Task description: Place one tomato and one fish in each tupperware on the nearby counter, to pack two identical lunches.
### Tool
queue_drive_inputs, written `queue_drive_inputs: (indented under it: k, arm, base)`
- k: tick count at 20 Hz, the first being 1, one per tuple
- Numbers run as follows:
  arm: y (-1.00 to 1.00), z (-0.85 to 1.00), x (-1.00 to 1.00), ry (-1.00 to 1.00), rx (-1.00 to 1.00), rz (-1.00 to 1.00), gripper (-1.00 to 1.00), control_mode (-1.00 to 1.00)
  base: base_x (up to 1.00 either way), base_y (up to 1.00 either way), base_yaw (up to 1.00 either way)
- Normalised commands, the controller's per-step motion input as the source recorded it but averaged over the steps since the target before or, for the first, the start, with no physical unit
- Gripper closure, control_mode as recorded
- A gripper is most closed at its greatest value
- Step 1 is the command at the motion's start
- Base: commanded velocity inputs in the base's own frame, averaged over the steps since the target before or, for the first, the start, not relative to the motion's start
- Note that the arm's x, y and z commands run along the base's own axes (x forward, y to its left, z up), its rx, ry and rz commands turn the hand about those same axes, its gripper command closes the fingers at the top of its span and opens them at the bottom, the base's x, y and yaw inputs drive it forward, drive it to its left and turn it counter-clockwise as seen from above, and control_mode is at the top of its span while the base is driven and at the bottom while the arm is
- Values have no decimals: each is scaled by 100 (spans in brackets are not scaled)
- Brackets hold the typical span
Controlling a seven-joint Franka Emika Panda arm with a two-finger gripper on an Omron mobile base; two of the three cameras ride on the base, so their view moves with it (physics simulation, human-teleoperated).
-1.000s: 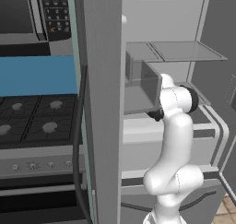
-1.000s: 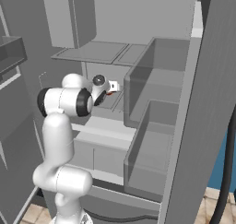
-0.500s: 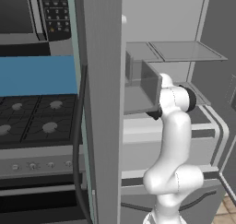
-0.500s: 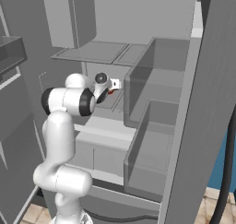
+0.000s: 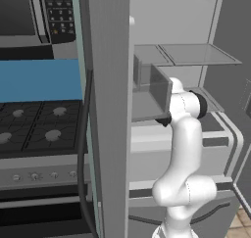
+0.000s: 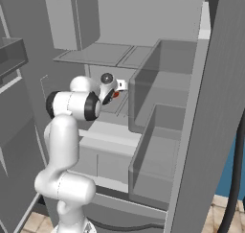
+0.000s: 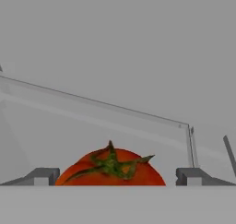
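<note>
Arm was reaching into the open fridge (image 6: 182, 98), hand over the middle shelf (image 6: 115, 107). Gripper (image 7: 115, 176) was spread fully wide – one tip either side of a red tomato (image 7: 110, 168) with a green stem, clear gap only on the right side, so nothing gripped. From the right base camera the tomato (image 6: 115, 95) was just a red speck right at the gripper (image 6: 116, 89), sitting on that shelf beside the grey door bins – stove (image 5: 34, 129) was off to the left in the left base camera.
</note>
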Motion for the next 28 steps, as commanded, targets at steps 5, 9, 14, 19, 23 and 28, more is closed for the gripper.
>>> queue_drive_inputs:
  k: [5, 9, 14, 19, 23, 28]
  arm:
    - [0, -65, -2, 6, 0, 0, -100, -100]
    - [0, -71, -18, 9, 0, 0, -100, -100]
    - [0, -72, -22, 10, 0, 0, -100, -100]
    - [0, -71, -17, 8, 0, 0, -100, -100]
    - [0, -56, 0, 0, 0, 0, -100, -100]
    - [0, -65, 0, 0, 0, 0, 100, -100]
  base:
    - [0, 0, 0]
    - [0, 0, 0]
    - [0, 0, 0]
    - [0, 0, 0]
    - [0, 0, 0]
    - [0, 0, 0]
